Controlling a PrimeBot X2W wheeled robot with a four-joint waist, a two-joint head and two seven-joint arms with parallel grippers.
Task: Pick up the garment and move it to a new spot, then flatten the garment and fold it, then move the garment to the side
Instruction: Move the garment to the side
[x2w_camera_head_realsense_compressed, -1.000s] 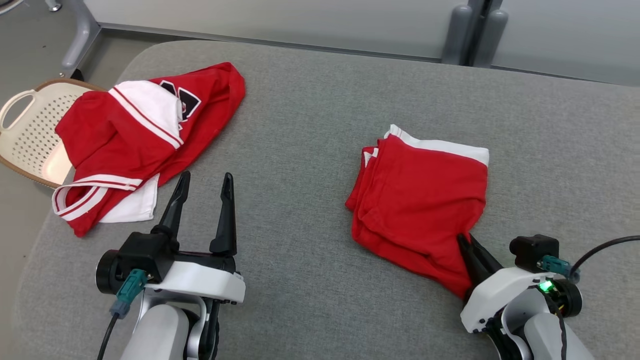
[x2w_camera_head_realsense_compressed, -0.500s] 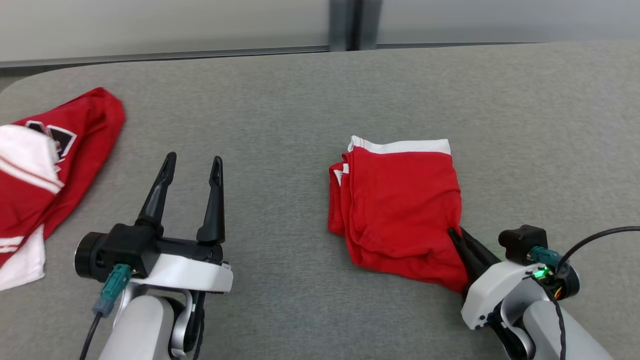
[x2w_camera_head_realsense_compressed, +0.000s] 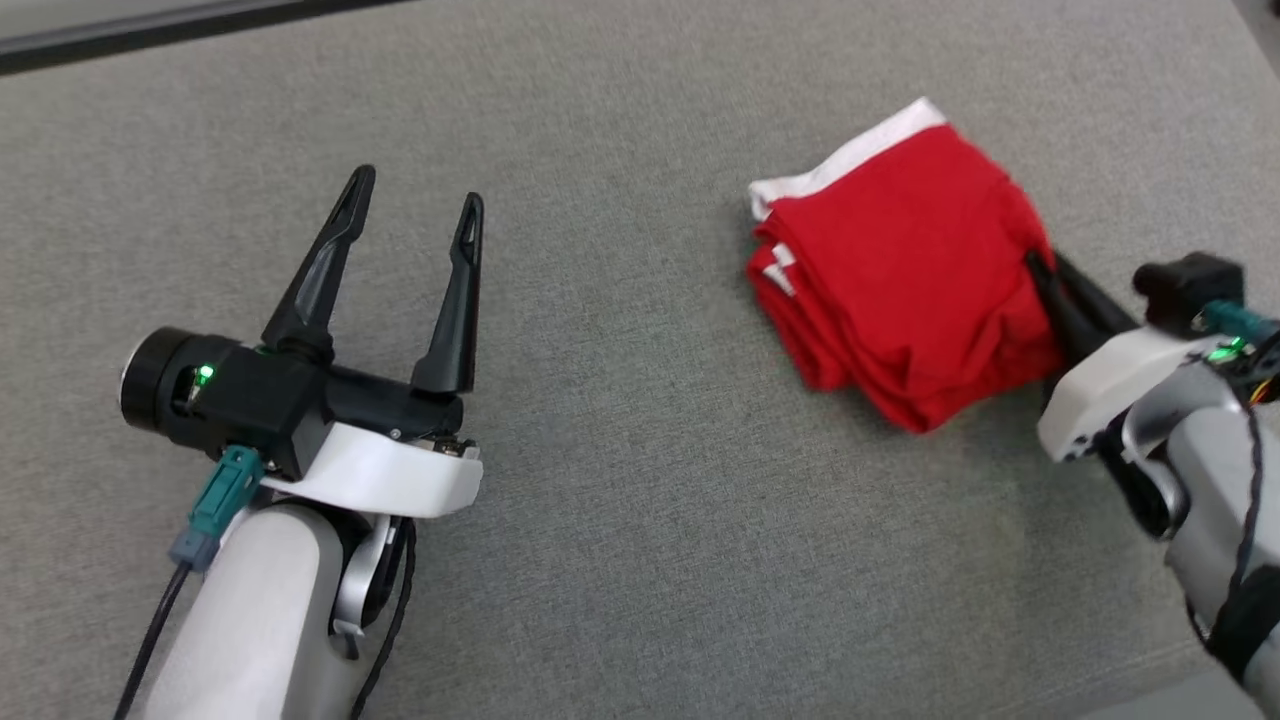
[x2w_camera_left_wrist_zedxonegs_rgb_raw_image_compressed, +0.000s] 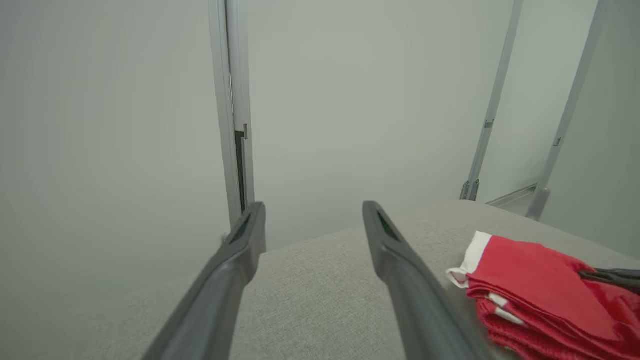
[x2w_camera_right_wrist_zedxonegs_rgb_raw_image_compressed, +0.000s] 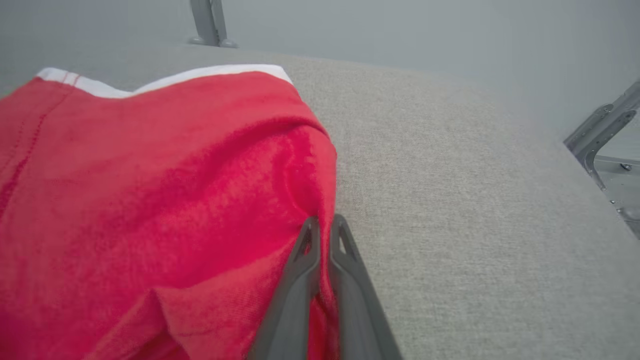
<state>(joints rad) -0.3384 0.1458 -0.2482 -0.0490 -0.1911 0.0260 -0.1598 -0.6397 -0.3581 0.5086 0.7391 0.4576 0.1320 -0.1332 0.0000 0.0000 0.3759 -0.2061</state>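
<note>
The right hand (x2w_camera_head_realsense_compressed: 1035, 262) is pinching the folded garment (x2w_camera_head_realsense_compressed: 900, 250) at 3 o'clock, probably for moving it aside, then letting go; the left hand (x2w_camera_head_realsense_compressed: 419, 188) is hanging open.

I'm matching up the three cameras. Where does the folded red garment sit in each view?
Head view: folded red garment at upper right, on the grey table.
Left wrist view: lower right corner.
Right wrist view: left half, its edge pinched by the right gripper.
Shared landmark: the garment's white band.
</note>
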